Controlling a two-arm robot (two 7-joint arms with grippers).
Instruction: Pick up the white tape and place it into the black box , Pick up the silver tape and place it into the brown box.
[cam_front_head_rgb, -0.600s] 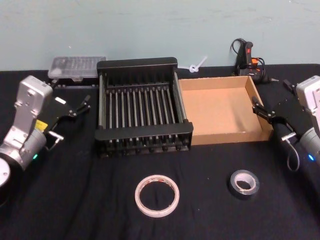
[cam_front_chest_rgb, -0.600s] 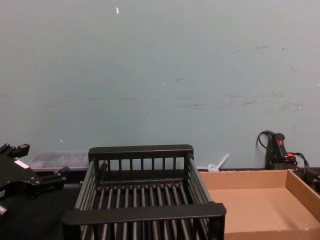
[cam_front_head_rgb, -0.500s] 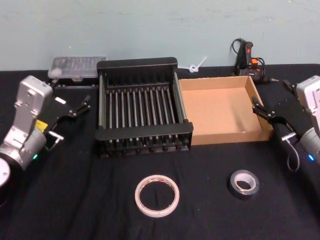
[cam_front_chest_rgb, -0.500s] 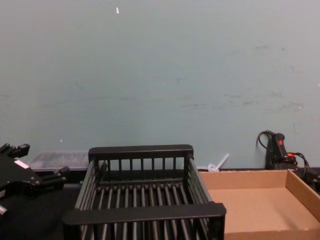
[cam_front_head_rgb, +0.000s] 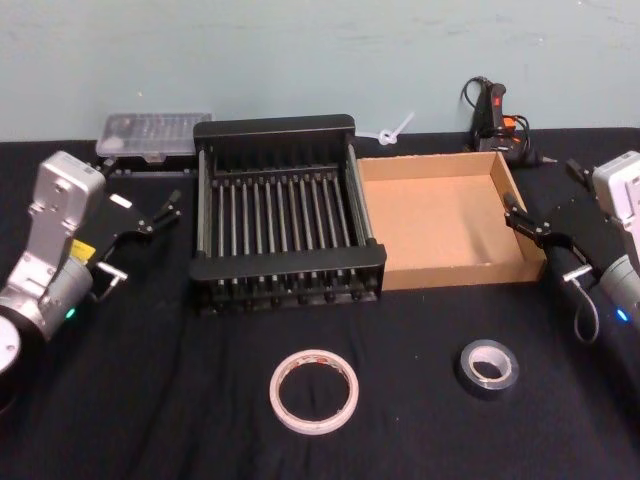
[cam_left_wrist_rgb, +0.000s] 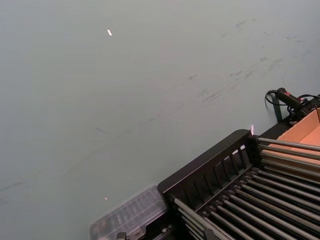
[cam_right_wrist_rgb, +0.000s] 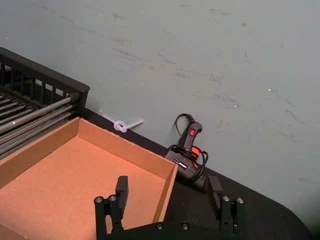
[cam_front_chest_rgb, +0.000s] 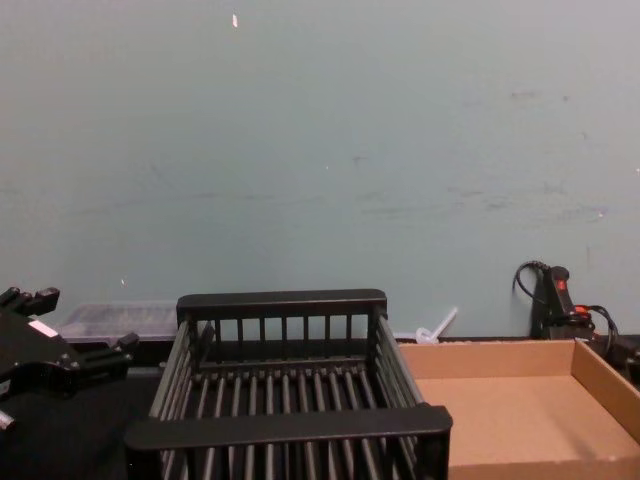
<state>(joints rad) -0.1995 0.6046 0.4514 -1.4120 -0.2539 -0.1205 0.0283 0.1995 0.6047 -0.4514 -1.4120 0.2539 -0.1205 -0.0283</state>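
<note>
The white tape (cam_front_head_rgb: 314, 391) and silver tape (cam_front_head_rgb: 488, 366) lay on the desk (cam_front_head_rgb: 150, 400), well apart from both spread, empty end effectors: left end effector (cam_front_head_rgb: 150, 212), right end effector (cam_front_head_rgb: 545, 222).

The left arm is positioned at the left side of the table, its left claw (cam_front_head_rgb: 150, 208) raised with fingers spread, holding nothing. The right arm is positioned at the right side, its right claw (cam_front_head_rgb: 540, 215) likewise raised, fingers apart and empty.

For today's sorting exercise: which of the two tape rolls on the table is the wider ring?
The white tape, a thin ring with a wide hole, left of the smaller, thicker silver tape.
</note>
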